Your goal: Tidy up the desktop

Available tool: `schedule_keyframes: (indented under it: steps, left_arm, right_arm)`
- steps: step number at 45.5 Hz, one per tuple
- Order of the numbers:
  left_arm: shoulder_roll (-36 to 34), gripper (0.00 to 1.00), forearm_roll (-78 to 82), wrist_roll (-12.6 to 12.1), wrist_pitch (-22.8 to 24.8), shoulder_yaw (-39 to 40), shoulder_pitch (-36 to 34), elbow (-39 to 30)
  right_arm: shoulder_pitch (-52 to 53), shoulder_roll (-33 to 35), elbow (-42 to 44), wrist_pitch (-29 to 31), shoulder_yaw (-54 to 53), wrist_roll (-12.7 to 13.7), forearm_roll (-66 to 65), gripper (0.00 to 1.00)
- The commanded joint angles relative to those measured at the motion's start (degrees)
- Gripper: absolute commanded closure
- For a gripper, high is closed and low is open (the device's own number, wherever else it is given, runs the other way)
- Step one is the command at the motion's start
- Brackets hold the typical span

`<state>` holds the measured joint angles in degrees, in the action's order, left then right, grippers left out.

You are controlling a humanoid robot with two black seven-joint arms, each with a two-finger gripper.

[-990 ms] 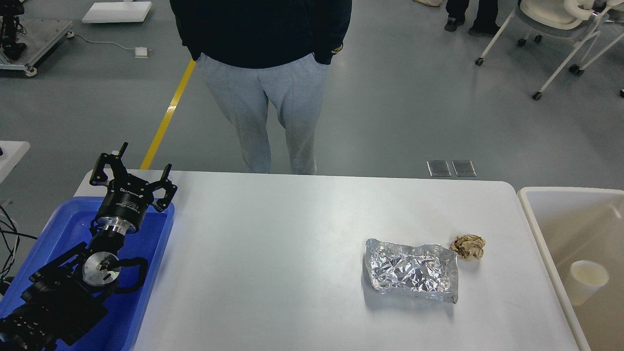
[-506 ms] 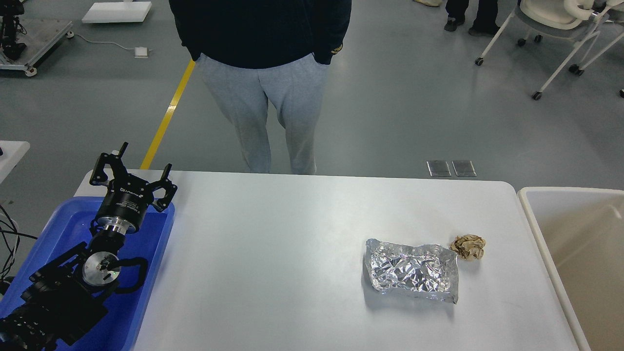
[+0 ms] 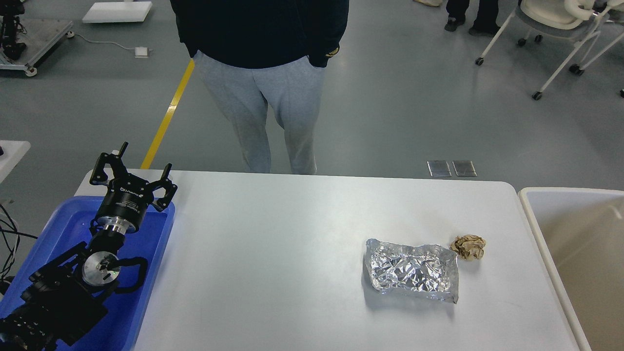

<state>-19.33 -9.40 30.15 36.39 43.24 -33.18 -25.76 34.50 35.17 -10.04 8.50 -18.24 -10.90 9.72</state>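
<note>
The large smooth white rectangular counter with rounded corners [image 3: 273, 253] filled the middle of the head view, running from the blue plastic tray [image 3: 156, 234] at its left edge to the off-white bin with a beige inside [image 3: 536, 229] just beside its right edge. On the right half of the counter lay a crumpled silver foil bag [image 3: 412, 270], flat on the surface, and a small ball of scrunched brown paper [image 3: 468, 246] sat just beside the bag's far right corner, close enough that I could not tell whether they touched. The black left gripper [image 3: 130, 171] hung over the far end of the blue tray, near the counter's far left corner, its two fingers [image 3: 105, 163] spread apart and holding nothing. The right gripper was out of sight. Beyond the far edge of the counter stood a person in grey sweatpants and a dark top [image 3: 265, 92], hands in pockets
</note>
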Motion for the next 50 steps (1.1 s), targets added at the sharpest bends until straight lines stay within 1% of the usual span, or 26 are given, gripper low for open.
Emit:
schedule_keyframes:
  steps: [1, 2, 3, 5, 9, 15, 19, 22, 26, 30, 34, 38, 50]
  left_arm:
    - [-0.01, 0.0, 0.0, 0.0, 0.0, 0.0, 0.04, 0.01]
    - [-0.01, 0.0, 0.0, 0.0, 0.0, 0.0, 0.04, 0.01]
    - [0.08, 0.0, 0.0, 0.0, 0.0, 0.0, 0.04, 0.01]
    - [-0.01, 0.0, 0.0, 0.0, 0.0, 0.0, 0.04, 0.01]
    - [-0.01, 0.0, 0.0, 0.0, 0.0, 0.0, -0.05, 0.01]
    - [-0.01, 0.0, 0.0, 0.0, 0.0, 0.0, -0.04, 0.01]
    - [-0.01, 0.0, 0.0, 0.0, 0.0, 0.0, -0.04, 0.01]
    - [0.08, 0.0, 0.0, 0.0, 0.0, 0.0, 0.04, 0.01]
    - [-0.01, 0.0, 0.0, 0.0, 0.0, 0.0, -0.04, 0.01]
    - [-0.01, 0.0, 0.0, 0.0, 0.0, 0.0, 0.04, 0.01]
    - [-0.01, 0.0, 0.0, 0.0, 0.0, 0.0, 0.04, 0.01]
    - [-0.01, 0.0, 0.0, 0.0, 0.0, 0.0, -0.04, 0.01]
    - [-0.01, 0.0, 0.0, 0.0, 0.0, 0.0, 0.04, 0.01]
  right_arm:
    - [0.31, 5.25, -13.32, 1.61, -16.9, -4.38, -0.49, 0.01]
    - [0.13, 5.43, -15.43, 1.61, -19.35, -6.83, -0.58, 0.01]
    - [-0.04, 5.52, -16.49, 1.61, -20.68, -8.34, -0.58, 0.01]
    - [-0.57, 5.7, -17.99, 1.61, -22.62, -10.54, -0.58, 0.01]
    - [-1.19, 5.61, -20.79, 1.78, -24.56, -11.69, -0.67, 0.01]
    - [-2.15, 5.35, -28.09, 1.79, -25.7, -11.78, -1.28, 0.01]
    - [-2.85, 3.59, -31.88, 1.79, -27.98, -11.78, -4.35, 0.01]
    - [-4.43, 2.01, -34.42, 1.87, -31.58, -11.78, -8.3, 0.01]
    - [-8.47, -0.8, -40.22, 1.87, -38.43, -11.78, -15.42, 0.01]
    - [-12.25, -5.45, -44.53, 1.61, -46.51, -11.78, -24.29, 0.01]
    - [-14.02, -10.11, -45.07, 1.52, -51.36, -11.78, -31.33, 0.01]
    - [-15.77, -13.02, -44.89, 1.78, -52.25, -11.78, -35.2, 0.01]
    - [-18.33, -19.0, -45.6, 1.79, -52.6, -12.48, -37.41, 0.01]
